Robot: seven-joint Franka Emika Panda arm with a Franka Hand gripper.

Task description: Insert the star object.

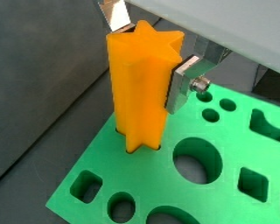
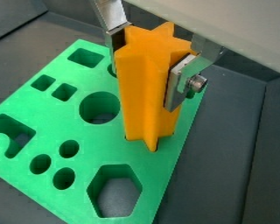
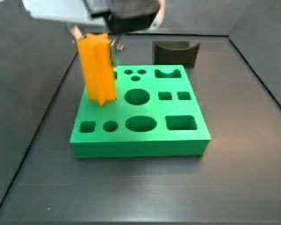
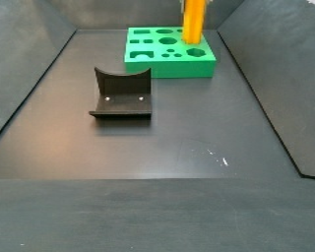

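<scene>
The star object [image 1: 140, 87] is a tall bright orange ridged bar. It stands upright with its lower end in the star-shaped hole midway along one edge of the green block [image 1: 157, 179]. My gripper [image 1: 149, 52] is shut on the bar's upper part, one silver finger [image 1: 184, 80] pressed against each side. Both wrist views show this; the star object [image 2: 145, 92], the gripper [image 2: 146, 57] and the green block [image 2: 78, 129] are also in that wrist view. In a side view the bar [image 3: 97, 66] rises well above the block [image 3: 143, 141] under the gripper [image 3: 99, 31]. It also shows in a side view [image 4: 196, 22] at the block's [image 4: 173, 67] right edge.
The green block has several other shaped holes: round, square and hexagonal [image 2: 113, 190]. A dark grey curved piece [image 4: 121, 95] stands on the dark floor apart from the block, also seen behind it in a side view [image 3: 175, 54]. Dark walls enclose the floor.
</scene>
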